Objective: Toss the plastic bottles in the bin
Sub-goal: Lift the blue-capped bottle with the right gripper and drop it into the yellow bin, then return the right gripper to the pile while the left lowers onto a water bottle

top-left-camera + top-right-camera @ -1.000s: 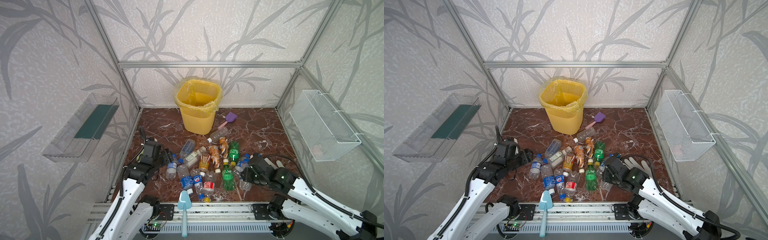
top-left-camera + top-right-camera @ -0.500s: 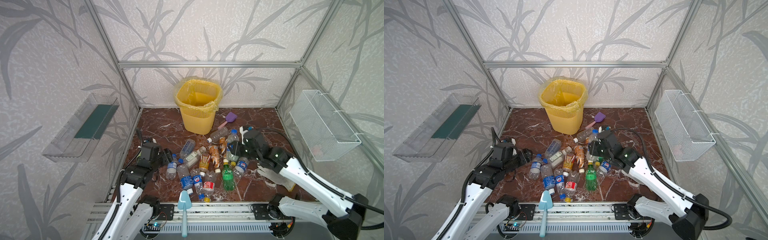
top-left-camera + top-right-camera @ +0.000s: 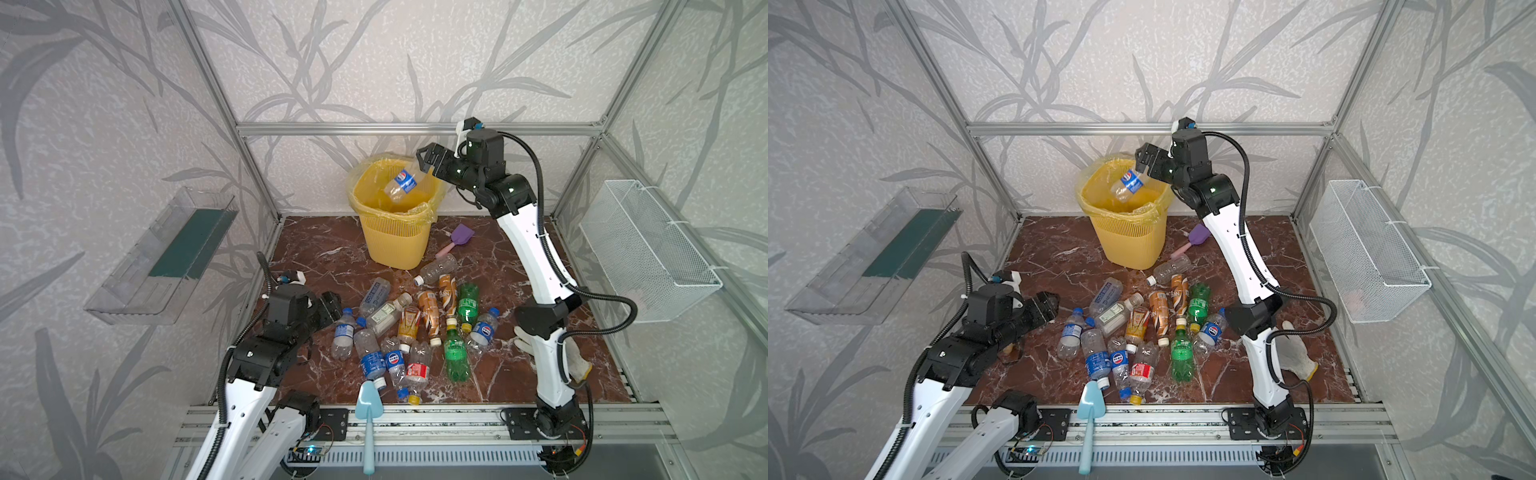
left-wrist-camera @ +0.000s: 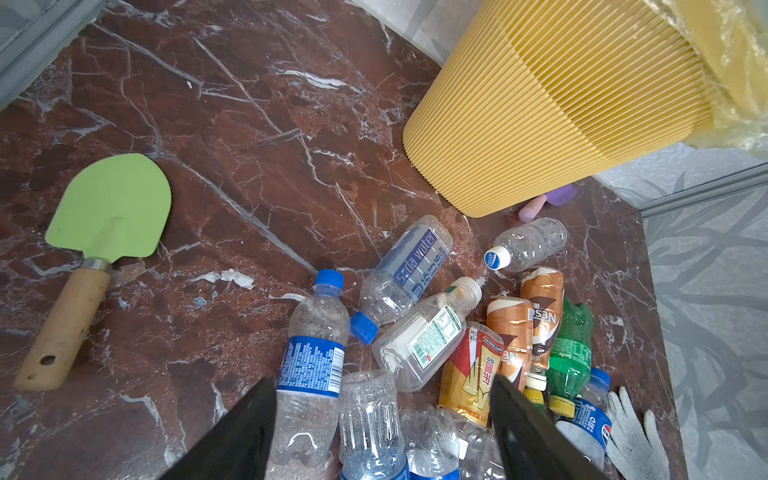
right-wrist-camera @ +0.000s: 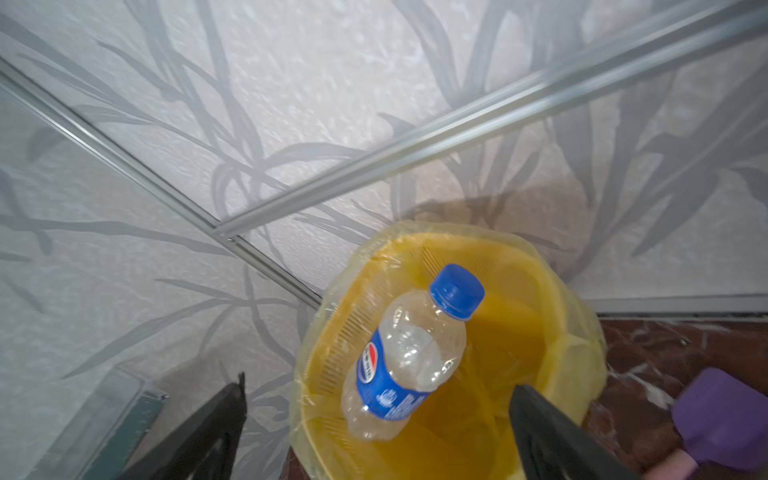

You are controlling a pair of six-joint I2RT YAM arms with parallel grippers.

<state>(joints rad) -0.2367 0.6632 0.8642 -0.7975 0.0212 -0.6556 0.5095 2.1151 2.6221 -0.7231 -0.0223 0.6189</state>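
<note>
A clear bottle with a blue label and blue cap hangs loose in the air over the mouth of the yellow bin. My right gripper is open just above the bin's rim and touches nothing. Several plastic bottles lie in a heap on the marble floor in front of the bin. My left gripper is open at the heap's left edge, well above clear bottles, gripping none.
A blue toy shovel lies at the front edge, a purple one right of the bin, a green one left of the heap. A white glove lies by the right arm. A wire basket and a clear tray hang on the side walls.
My right arm rose from the heap to above the bin with the blue-labelled bottle, then opened; the bottle is now loose over the bin. My left gripper barely moved.
</note>
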